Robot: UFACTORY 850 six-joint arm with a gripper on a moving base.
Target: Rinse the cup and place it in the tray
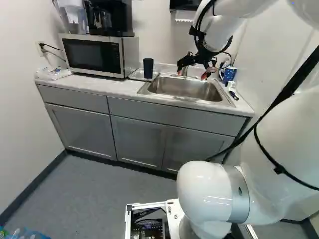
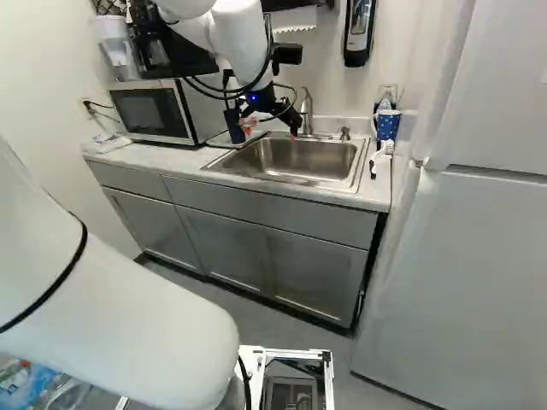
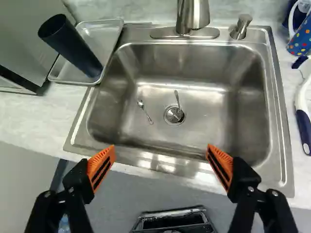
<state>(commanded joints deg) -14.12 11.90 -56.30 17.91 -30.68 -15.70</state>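
The dark blue cup (image 1: 148, 68) stands upright, open side up, in the tray (image 3: 104, 39), close to the tray's near right corner. The tray lies on the desk (image 1: 99, 84), just left of the sink (image 3: 282, 121) and right of the microwave (image 1: 92, 55). The end effector (image 1: 192, 73) is up over the sink, away from the cup. In the wrist view, the end effector (image 3: 161, 148) is wide open, with its two orange pads (image 3: 101, 167) far apart and nothing between them. Down in the sink there is a little spoon (image 3: 147, 115), left of the round drain (image 3: 174, 115), and a thin metal stick (image 3: 177, 98) that pokes up at the drain. The shiny tap (image 3: 192, 14) is at the far side of the sink, and a small metal pump (image 3: 240, 26) is to the right of it. Right of the sink there is a blue mug with dots (image 3: 300, 39). A white and dark blue tool (image 3: 304, 128) lies nearer than the mug. A black machine (image 1: 109, 17) sits on top of the microwave, and a crinkly clear bag (image 1: 52, 73) lies at the left end of the desk. A big white fridge (image 2: 470, 256) stands on the right, past the end of the desk.
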